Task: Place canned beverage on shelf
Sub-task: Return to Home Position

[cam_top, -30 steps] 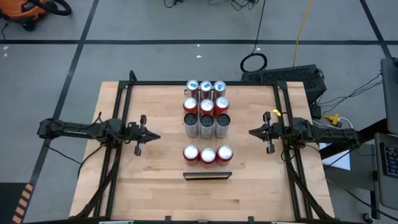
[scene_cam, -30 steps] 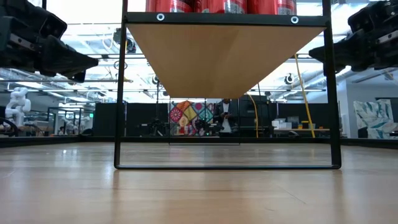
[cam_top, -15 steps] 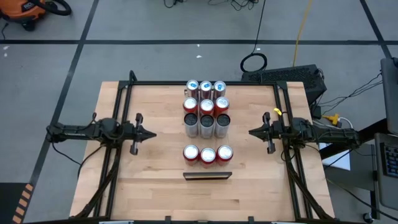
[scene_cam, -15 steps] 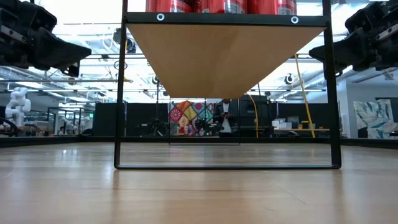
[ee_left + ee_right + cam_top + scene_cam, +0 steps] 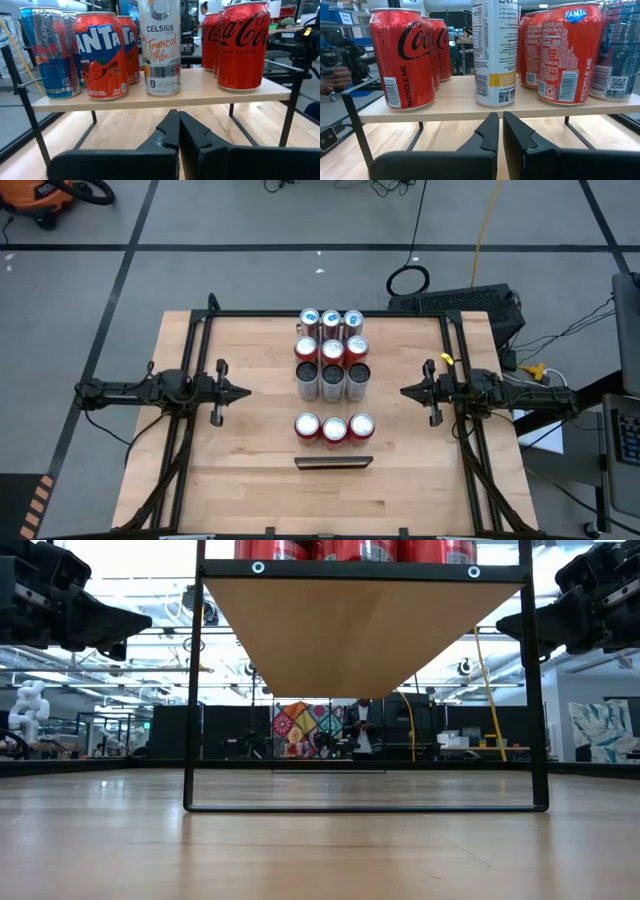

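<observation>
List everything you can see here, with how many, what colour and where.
Coca-Cola cans: three, red, in a row at the shelf's dark-edged end.
tall white cans: three, dark tops, in the next row, past a gap.
Fanta cans: three, red, in a row behind those.
blue cans: three, blue and silver, in a row at the far end.
shelf: one, pale wood on a black frame, mid-table.
table: one, light wood.
left gripper: one, dark, fingers shut and empty, left of the shelf.
right gripper: one, dark, fingers shut and empty, right of the shelf.
</observation>
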Motion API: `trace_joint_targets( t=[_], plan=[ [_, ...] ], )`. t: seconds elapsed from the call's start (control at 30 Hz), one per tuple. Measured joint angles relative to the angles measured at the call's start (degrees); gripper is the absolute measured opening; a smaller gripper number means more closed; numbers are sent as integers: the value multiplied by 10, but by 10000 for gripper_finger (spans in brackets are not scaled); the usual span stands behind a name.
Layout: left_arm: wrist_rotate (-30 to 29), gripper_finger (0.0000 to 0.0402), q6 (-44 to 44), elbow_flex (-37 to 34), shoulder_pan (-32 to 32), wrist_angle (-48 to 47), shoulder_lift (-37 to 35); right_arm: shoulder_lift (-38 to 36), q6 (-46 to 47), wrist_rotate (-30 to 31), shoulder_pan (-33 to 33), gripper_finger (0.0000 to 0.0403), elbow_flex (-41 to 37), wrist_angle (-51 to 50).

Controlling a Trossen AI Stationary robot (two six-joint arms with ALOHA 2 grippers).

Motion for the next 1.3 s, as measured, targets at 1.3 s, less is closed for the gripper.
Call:
trace_joint_targets(
  t=[1.3],
  plan=[
    [-2, 1, 0, 1, 0, 15, 3, 0, 0, 0, 0, 0, 0, 1]
  ],
)
